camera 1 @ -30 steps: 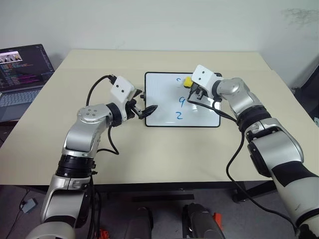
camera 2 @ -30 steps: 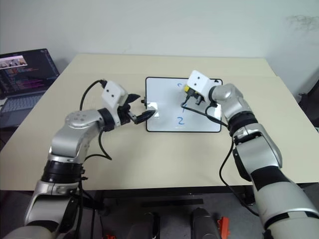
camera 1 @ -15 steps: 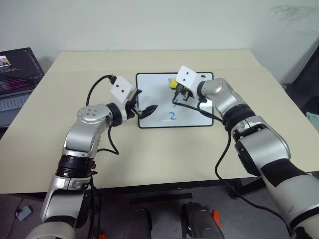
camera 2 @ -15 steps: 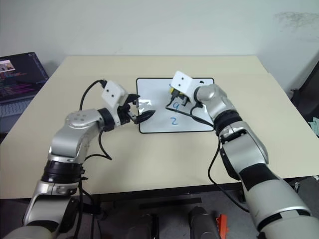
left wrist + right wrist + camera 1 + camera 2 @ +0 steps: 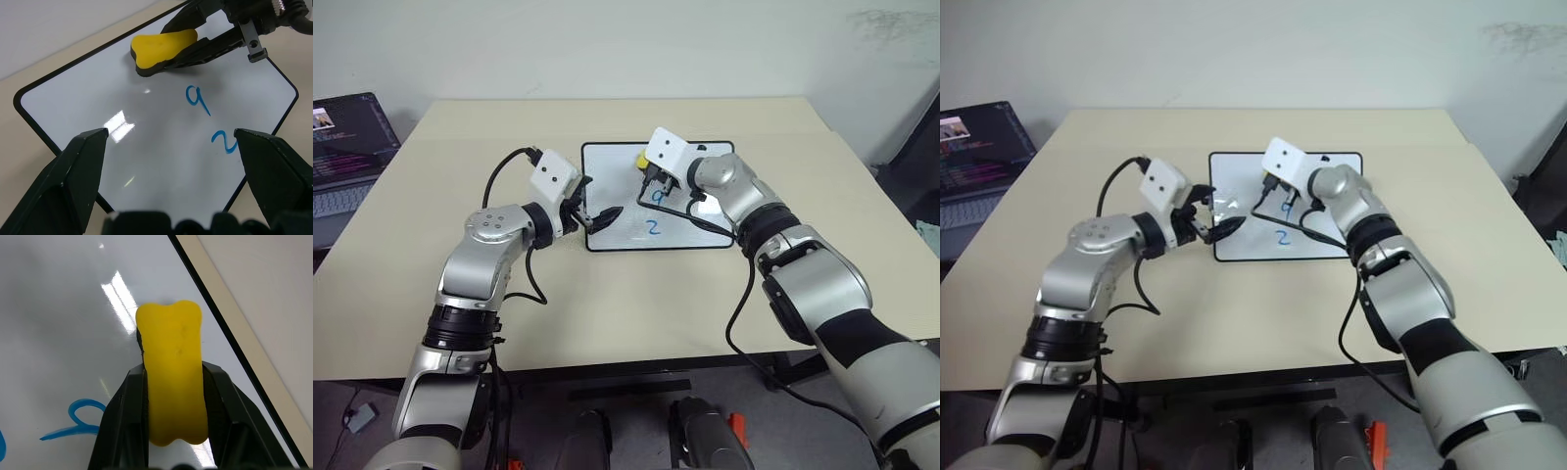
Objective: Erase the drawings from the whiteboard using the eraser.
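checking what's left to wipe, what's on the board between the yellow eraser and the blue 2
In the left wrist view, a blue "9" sits on the glossy white board between the yellow eraser with the dark base and the blue "2".

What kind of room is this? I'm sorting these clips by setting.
Probably an office or lab workspace: a plain beige table against a bare wall, a small whiteboard lying on it, and an open laptop showing code off to the side.

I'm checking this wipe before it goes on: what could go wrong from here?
The eraser, clamped in the right gripper, sits near the far edge of the whiteboard; another stroke that way might run off. The 9 and 2 are unwiped. The left gripper is open, so the board might slide.
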